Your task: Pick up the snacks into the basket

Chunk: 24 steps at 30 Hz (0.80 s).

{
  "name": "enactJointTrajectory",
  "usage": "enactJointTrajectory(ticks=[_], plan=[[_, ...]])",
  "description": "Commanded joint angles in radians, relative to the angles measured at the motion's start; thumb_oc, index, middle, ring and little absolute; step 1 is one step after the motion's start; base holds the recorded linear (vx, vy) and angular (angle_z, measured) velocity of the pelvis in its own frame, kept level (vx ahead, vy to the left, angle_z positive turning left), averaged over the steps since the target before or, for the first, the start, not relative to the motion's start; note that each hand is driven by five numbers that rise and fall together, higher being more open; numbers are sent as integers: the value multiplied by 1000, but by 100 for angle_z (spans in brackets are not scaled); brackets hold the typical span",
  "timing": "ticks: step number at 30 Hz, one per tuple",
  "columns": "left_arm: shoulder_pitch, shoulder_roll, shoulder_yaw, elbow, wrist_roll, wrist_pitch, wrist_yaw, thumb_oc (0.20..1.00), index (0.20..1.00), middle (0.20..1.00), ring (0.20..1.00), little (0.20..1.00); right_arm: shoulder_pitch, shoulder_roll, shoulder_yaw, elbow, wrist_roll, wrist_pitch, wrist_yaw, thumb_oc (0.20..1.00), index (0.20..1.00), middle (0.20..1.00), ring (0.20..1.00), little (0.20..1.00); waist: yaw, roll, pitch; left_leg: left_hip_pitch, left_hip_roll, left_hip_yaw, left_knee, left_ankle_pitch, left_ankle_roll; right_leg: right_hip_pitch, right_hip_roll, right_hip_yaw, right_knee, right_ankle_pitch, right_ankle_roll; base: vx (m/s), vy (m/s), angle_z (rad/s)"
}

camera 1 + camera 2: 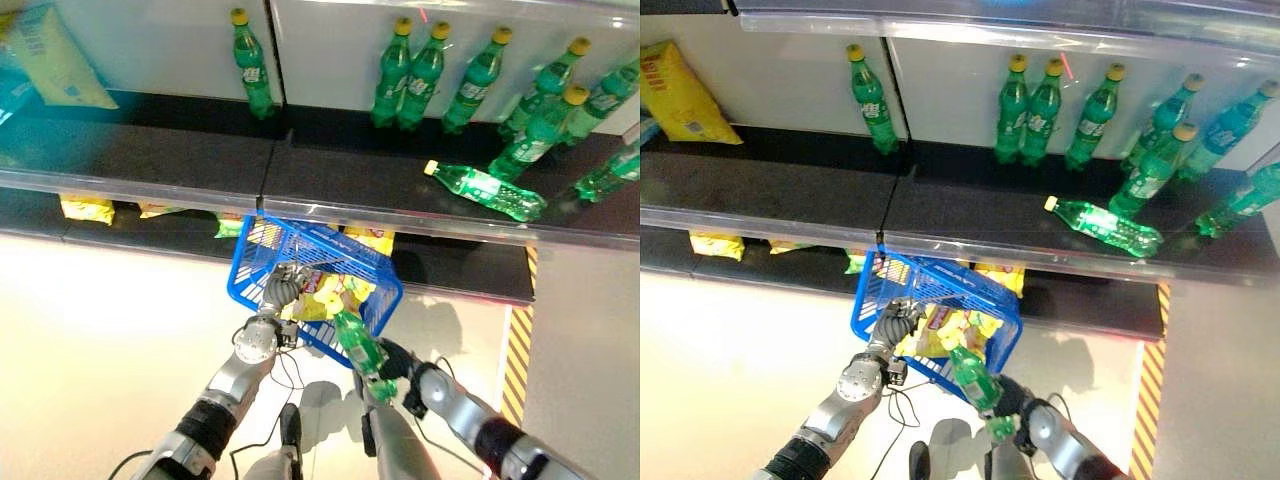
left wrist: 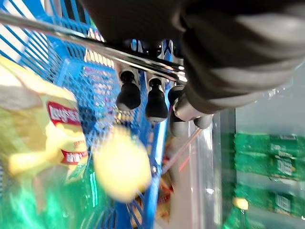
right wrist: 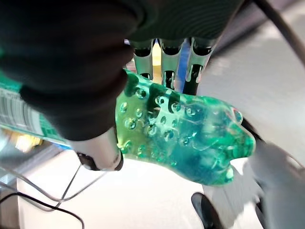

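Observation:
My left hand point(image 1: 283, 290) is curled round the metal handle point(image 2: 95, 45) of a blue wire basket point(image 1: 300, 235), which hangs tilted in front of the lower shelf. Yellow snack bags point(image 1: 320, 297) lie inside it, and one shows close up as a yellow bag point(image 2: 52, 129) in the left wrist view. My right hand point(image 1: 392, 375) is shut on the base of a green bottle point(image 1: 355, 345) with a yellow cap. The bottle's neck points into the basket's open side. In the right wrist view the thumb point(image 3: 100, 152) and fingers point(image 3: 164, 62) wrap the bottle's bumpy bottom point(image 3: 190, 138).
Several green bottles point(image 1: 410, 75) stand on the upper shelf point(image 1: 150, 155) and one lies on its side point(image 1: 490, 190). A large yellow bag point(image 1: 55, 60) leans at the shelf's far left. Yellow snack packs point(image 1: 88, 208) sit on the lower shelf. Striped floor tape point(image 1: 517, 360) runs on the right.

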Motion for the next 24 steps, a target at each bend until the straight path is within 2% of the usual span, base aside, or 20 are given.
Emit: enactJointTrajectory(ticks=[1,5,10,17,19,23,24], plan=[[-49,-3,-36,-225,-34,-128,-50,200,200,200,200,200,-11,56,23,-35,-31,-58,-11,200,200,200,200,200,19,29,-82,-74,-6,-56,21,-7,-10,-3,-59,15,126,-194,148,-2,-59,24],[-50,-7,-112,-255,-65,-112,-103,200,200,200,200,200,-88,101,40,3,20,-49,-12,200,200,200,200,200,43,43,-84,-79,-3,-84,1,10,-17,-7,-61,-10,136,-203,140,2,-62,24],[-43,18,-176,-283,-99,-108,-157,200,200,200,200,200,-206,102,46,53,58,-51,-23,200,200,200,200,200,69,61,-81,-86,-1,-103,-10,22,-21,-15,-61,-27,146,-212,133,-2,-51,20],[-33,54,-228,-349,-134,-97,-213,200,200,200,200,200,-304,110,-52,195,201,-33,-50,200,200,200,200,200,93,90,-75,-99,-5,-130,-13,34,-24,-24,-71,-49,170,-226,129,5,-30,14],[-34,72,-237,-392,-165,-94,-229,200,200,200,200,200,-347,98,-120,242,297,-32,-82,200,200,200,200,200,102,105,-73,-104,-10,-138,-15,38,-23,-31,-75,-55,178,-230,129,5,-5,7],[-35,81,-247,-413,-189,-92,-239,200,200,200,200,200,-391,81,-151,264,331,-39,-108,200,200,200,200,200,112,113,-71,-110,-13,-144,-17,43,-23,-35,-80,-60,184,-233,129,8,2,14],[-36,80,-252,-413,-189,-92,-242,200,200,200,200,200,-400,77,-162,275,339,-38,-117,1000,1000,1000,1000,1000,113,116,-71,-111,-14,-146,-19,44,-23,-34,-81,-62,184,-233,128,7,1,9]])
